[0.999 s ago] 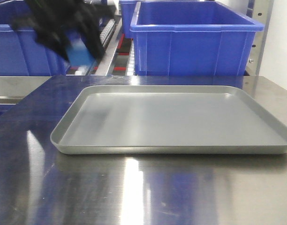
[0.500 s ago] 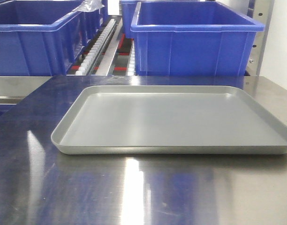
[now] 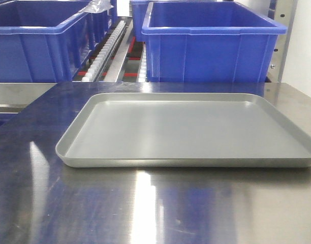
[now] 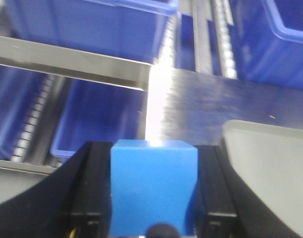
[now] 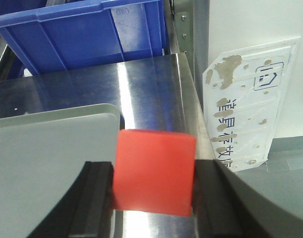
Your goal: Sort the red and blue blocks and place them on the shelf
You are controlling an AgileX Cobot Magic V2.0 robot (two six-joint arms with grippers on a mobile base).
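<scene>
Left hand [image 4: 152,198] pinches the blue block [image 4: 154,191], a plain matte cube, by the table's [image 4: 201,109] left edge, tray [image 4: 270,163] to its right. Right hand [image 5: 154,173] pinches the red block [image 5: 154,168], a cube of like size, over the table's right edge, just off the tray corner. The shelf [image 4: 67,62] rail lies ahead of the left hand, past the far edge, with blue bins [image 4: 92,20] on it. The left arm looks nearer.

My left claw [image 4: 154,154] grips the blue block [image 4: 154,191] between its black fingers [image 4: 92,186]. Ahead of it a steel shelf rail [image 4: 67,62] fronts a blue bin [image 4: 92,22]. The grey tray [image 4: 270,168] lies to the claw's right.
</scene>
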